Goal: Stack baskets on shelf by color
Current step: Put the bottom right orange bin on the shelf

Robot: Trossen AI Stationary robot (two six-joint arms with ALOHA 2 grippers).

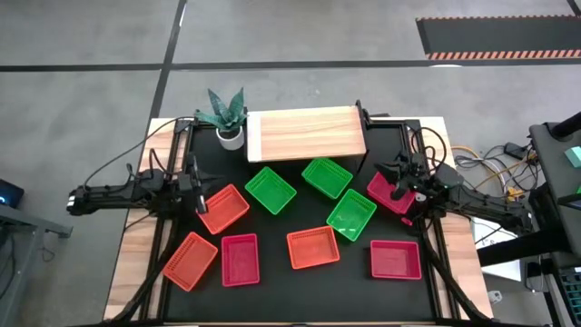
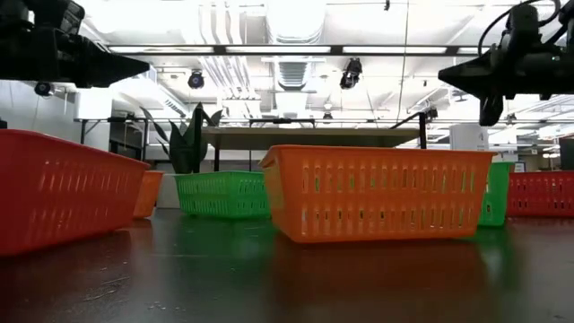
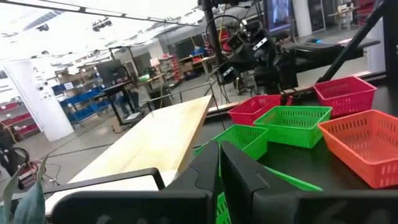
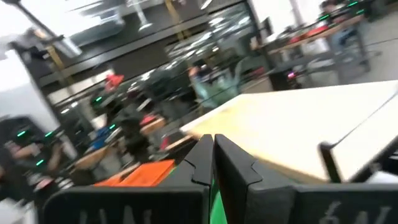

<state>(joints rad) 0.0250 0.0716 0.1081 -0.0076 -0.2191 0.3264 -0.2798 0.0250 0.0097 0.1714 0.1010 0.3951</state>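
The shelf (image 1: 307, 133) has nothing on it, so the job looks only just begun. All nine baskets lie on the table in front of the shelf. The left gripper (image 1: 198, 186) hangs above an orange basket (image 1: 223, 209), jaws together, holding nothing. The right gripper (image 1: 399, 181) hangs above a red basket (image 1: 388, 193), jaws together too. Next, a gripper needs to open, drop down and grab a basket rim.

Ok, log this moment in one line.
shelf: bare | baskets: nine, all on table | left gripper: shut, empty, raised | right gripper: shut, empty, raised
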